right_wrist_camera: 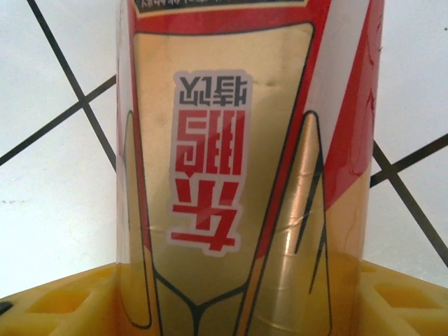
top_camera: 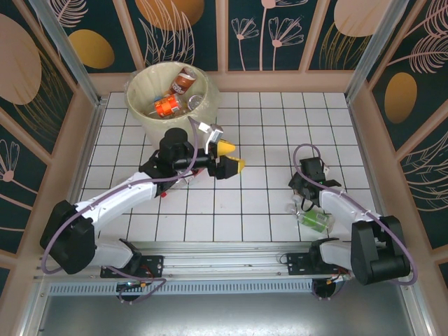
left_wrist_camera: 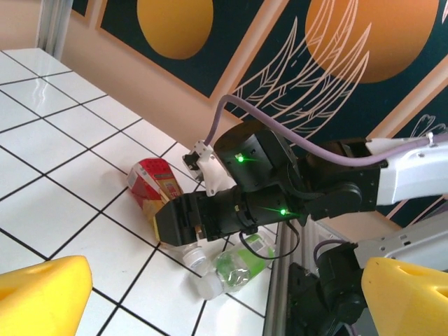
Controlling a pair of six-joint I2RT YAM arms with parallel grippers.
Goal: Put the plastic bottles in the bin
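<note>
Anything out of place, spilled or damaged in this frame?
Nothing stands out. The bin stands upright with bottles inside. A red-labelled bottle and a green-labelled bottle lie on their sides on the table, looking intact, with no spilled liquid visible.

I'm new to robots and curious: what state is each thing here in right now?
Bin: upright, bottles inside.
Left gripper: open, empty.
Right gripper: straddling red-label bottle; grip unclear.
Red-label bottle: lying on table.
Green-label bottle: lying on table.
</note>
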